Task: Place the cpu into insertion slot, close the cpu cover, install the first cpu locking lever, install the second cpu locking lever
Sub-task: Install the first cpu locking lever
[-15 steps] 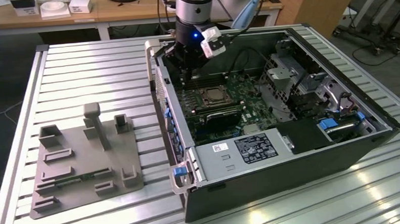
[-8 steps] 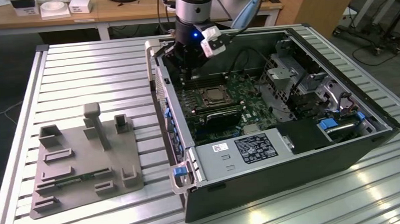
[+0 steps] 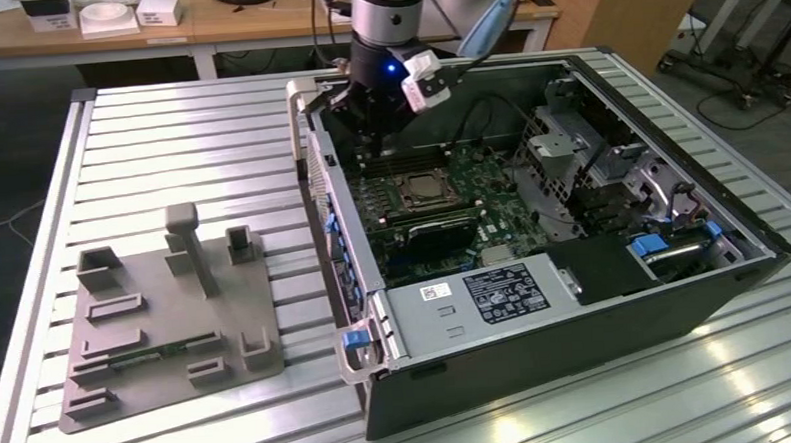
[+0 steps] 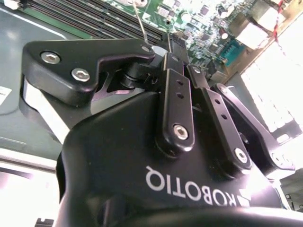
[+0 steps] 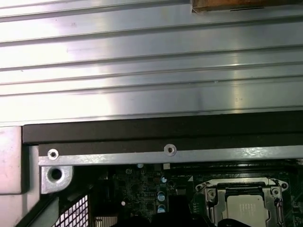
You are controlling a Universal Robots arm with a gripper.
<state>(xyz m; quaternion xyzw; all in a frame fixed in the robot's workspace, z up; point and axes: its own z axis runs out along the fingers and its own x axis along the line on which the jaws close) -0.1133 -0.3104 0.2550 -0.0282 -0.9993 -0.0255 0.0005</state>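
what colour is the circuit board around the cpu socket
The circuit board is green, clearest in the exterior view.

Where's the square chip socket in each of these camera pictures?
Exterior view: the insertion slot sits mid-board in the open computer case.
First wrist view: the insertion slot lies just inside the case wall.
Second wrist view: memory slots mark its neighbourhood.
Shared landmark: the green circuit board.
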